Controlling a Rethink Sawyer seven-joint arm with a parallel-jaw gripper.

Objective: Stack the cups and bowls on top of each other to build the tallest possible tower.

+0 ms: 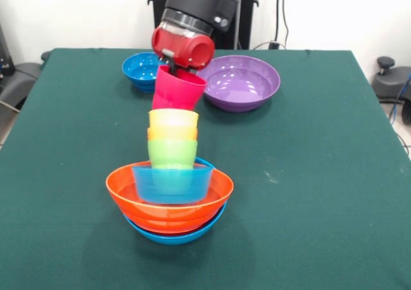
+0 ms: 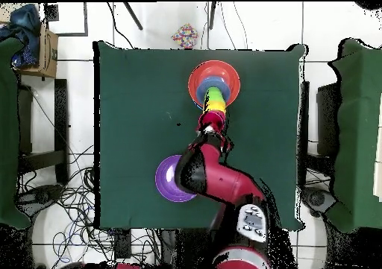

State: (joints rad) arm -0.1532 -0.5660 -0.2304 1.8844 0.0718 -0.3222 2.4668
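Note:
The tower (image 1: 172, 174) stands at the table's near middle. It has a large light-blue bowl (image 1: 173, 237) at the base, orange bowls (image 1: 122, 197) in it, then a small light-blue bowl (image 1: 160, 184). Green (image 1: 172, 152), orange (image 1: 172, 134) and yellow (image 1: 173, 119) cups rise above. My gripper (image 1: 174, 68) is shut on the magenta-pink cup (image 1: 178, 90) and holds it tilted with its bottom inside the yellow cup. In the overhead view the gripper (image 2: 211, 135) and magenta-pink cup (image 2: 212, 121) sit just below the tower (image 2: 215, 87).
A small dark-blue bowl (image 1: 140, 68) and a large purple bowl (image 1: 241, 81) stand at the far side near the robot. The purple bowl also shows in the overhead view (image 2: 168, 180), partly under the arm. The dark-blue bowl is hidden there.

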